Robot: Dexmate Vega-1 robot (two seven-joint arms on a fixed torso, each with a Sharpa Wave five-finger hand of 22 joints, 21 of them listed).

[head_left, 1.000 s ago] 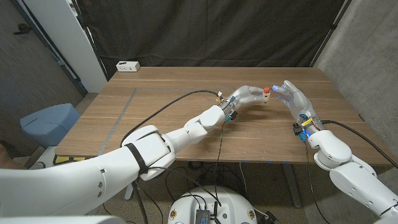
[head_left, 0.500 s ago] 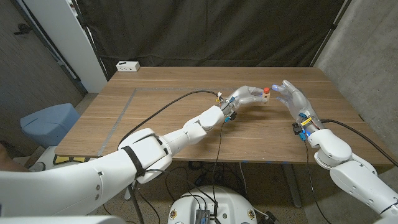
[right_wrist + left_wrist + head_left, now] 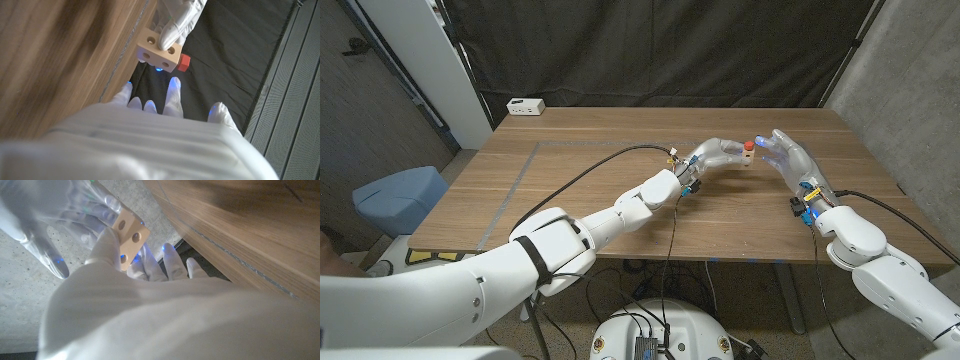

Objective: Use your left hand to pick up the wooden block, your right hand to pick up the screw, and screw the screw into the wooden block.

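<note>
From the head view the left hand (image 3: 718, 152) holds something small with a red screw (image 3: 748, 146) in it, up above the bench (image 3: 580, 190). The right wrist view makes it clear: it is a wooden block (image 3: 158, 56) with round holes, pinched in the left hand's fingers (image 3: 170, 31), and the red screw sticks out of its side. The right hand (image 3: 787, 155) is just beside the block with its fingers spread, holding nothing.

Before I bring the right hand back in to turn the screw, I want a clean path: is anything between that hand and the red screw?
Nothing visible. The right hand is open beside the red screw, already in the wooden block held by the left hand.
</note>
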